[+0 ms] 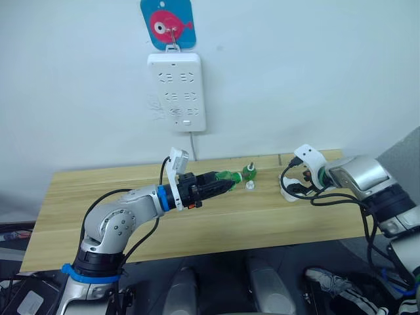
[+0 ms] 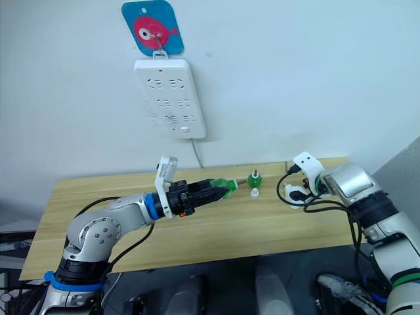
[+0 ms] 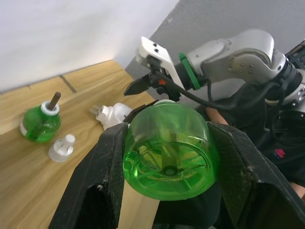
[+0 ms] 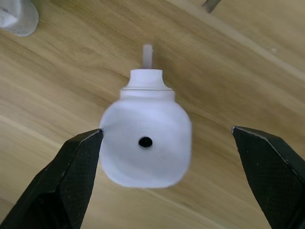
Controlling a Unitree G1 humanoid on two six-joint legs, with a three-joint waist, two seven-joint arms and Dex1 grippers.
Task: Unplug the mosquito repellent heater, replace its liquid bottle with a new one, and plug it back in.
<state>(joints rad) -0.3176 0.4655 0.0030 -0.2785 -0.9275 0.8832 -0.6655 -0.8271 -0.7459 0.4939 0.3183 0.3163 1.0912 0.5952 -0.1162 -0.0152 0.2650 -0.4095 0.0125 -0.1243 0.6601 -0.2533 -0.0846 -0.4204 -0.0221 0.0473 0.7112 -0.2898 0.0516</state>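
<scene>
I see the mosquito repellent heater [image 4: 145, 143] lying on the wooden table [image 1: 216, 223], unplugged, its vent hole facing my right wrist camera and its neck pointing away along the boards. My right gripper [image 4: 167, 176] hangs just over the heater with its fingers [image 4: 71, 176] spread wide to either side of it, gripping nothing; from the wrist view one finger looks very near the heater's shell, though I can't be sure it touches. My left gripper [image 3: 167, 162] is clenched on a green liquid bottle [image 3: 167, 143], held off the table well to the left of the heater, the bottle's round base toward the wrist camera. Between that bottle and the heater, a second green bottle [image 1: 249, 172] stands upright on the table with its wick showing, and a small clear cap [image 1: 250, 186] sits just beside it. Well to the left of the heater, up on the wall, hangs the white power strip [image 1: 177, 90] under a blue hook plate [image 1: 168, 23].
</scene>
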